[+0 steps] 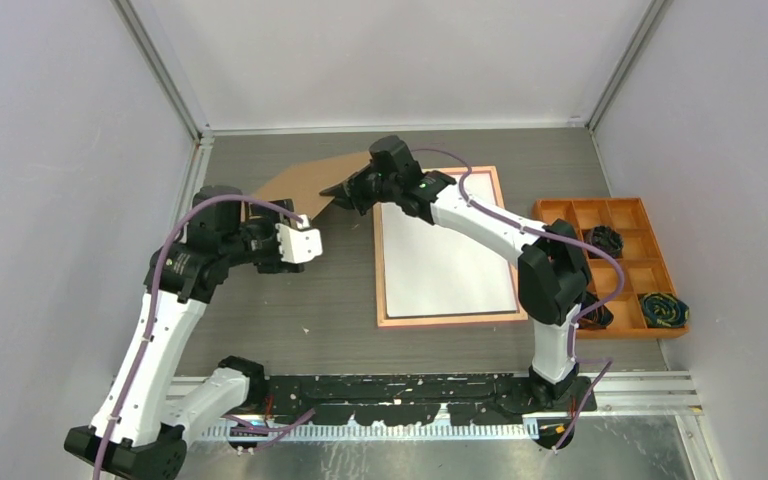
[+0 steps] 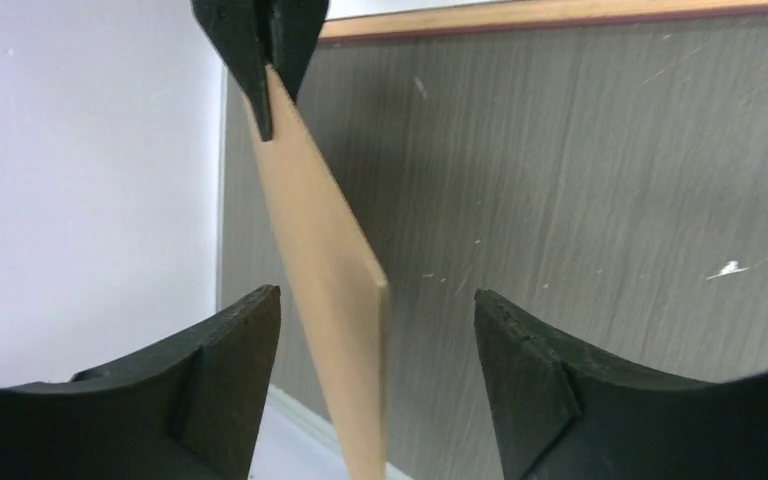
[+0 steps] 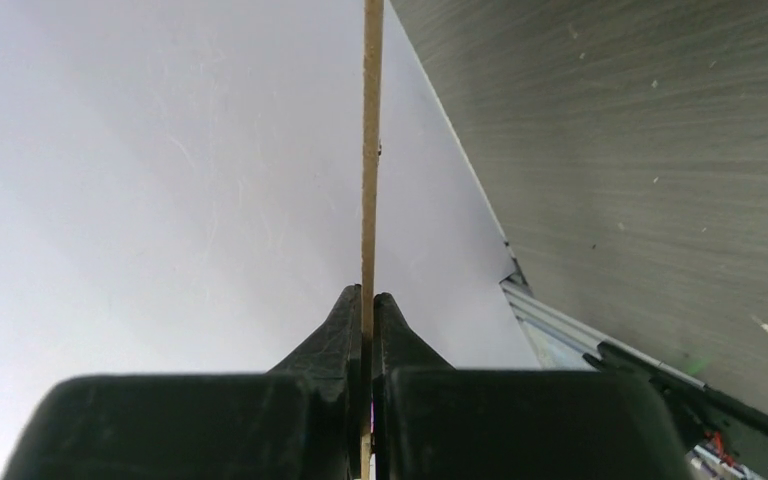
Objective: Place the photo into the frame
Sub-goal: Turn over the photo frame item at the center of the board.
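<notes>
Right pincer: fingers pressed together, pinching the thin flat brown backing board by its edge. The board runs straight out from the fingertips, edge-on in the wrist view, lifted off the table and tilted. Left pincer: fingers spread, one either side of the board's free corner, with a gap on both sides (no contact visible). Across from it, at the board's far end, the right pincer's black tips show clamped on the board.

Behind the right pincer, under its forearm: the large thin rectangular picture frame with a tan-orange edge, flat on the grey wood-grain table. Inside its border lies the photo, a rectangular paper sheet, plain white side up (printed side not visible).

Further out past the frame, on the side away from the left pincer: orange compartment tray, dark coiled items in some cells.
</notes>
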Available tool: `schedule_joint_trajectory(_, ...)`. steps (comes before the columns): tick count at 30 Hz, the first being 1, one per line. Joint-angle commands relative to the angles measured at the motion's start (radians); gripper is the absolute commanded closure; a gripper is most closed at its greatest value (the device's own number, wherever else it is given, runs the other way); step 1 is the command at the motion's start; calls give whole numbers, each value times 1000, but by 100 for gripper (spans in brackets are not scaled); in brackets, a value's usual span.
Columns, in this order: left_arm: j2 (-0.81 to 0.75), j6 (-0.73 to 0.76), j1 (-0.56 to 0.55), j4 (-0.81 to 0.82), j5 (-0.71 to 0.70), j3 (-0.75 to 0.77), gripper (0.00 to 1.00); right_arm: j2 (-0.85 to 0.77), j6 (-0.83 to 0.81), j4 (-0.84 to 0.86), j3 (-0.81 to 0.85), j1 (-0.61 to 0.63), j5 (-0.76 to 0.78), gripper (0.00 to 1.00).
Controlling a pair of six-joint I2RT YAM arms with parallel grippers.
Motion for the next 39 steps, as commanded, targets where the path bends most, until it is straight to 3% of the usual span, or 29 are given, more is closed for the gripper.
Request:
schedule_joint_trajectory(1, -8, 90, -22, 87, -115, 2, 35, -122, 69, 183, -8, 14, -67, 99)
schedule_joint_trajectory(4, -4, 102, -33, 128, -170, 0, 54, -154, 62, 186, -34, 15, -67, 98)
schedule_joint_trajectory(6, -10, 107, -37, 155, -183, -1, 66, -170, 43, 185, -49, 15, -77, 90)
schedule_joint_trajectory(10, -32, 136, -40, 211, -193, -17, 98, -185, -48, 185, -69, 11, -159, 49)
schedule_joint_trajectory(13, -39, 115, -40, 244, -196, -8, 100, -226, -232, 79, -74, -7, -202, 26)
schedule_joint_trajectory(15, -26, 93, -40, 205, -202, 25, 100, -268, -451, -61, -40, -44, -190, 3)
schedule_joint_trajectory(16, -7, 95, -40, 153, -200, 57, 100, -282, -589, -150, 6, -69, -185, 0)
schedule_joint_trajectory(18, 37, 75, -40, 25, -180, 147, 100, -322, -847, -306, 89, -91, -144, 0)
schedule_joint_trajectory(20, 79, 60, -40, -84, -135, 231, 100, -396, -1110, -344, 84, -87, -83, 0)
schedule_joint_trajectory(26, 69, 70, -40, -165, 14, 323, 100, -669, -1619, -51, -279, -77, -129, 0)
schedule_joint_trajectory(29, 63, 102, -40, -221, 63, 356, 100, -700, -1755, -35, -324, -64, -175, 0)
schedule_joint_trajectory(39, 33, 171, -40, -289, 106, 383, 100, -523, -1994, -227, -134, 43, -274, 3)
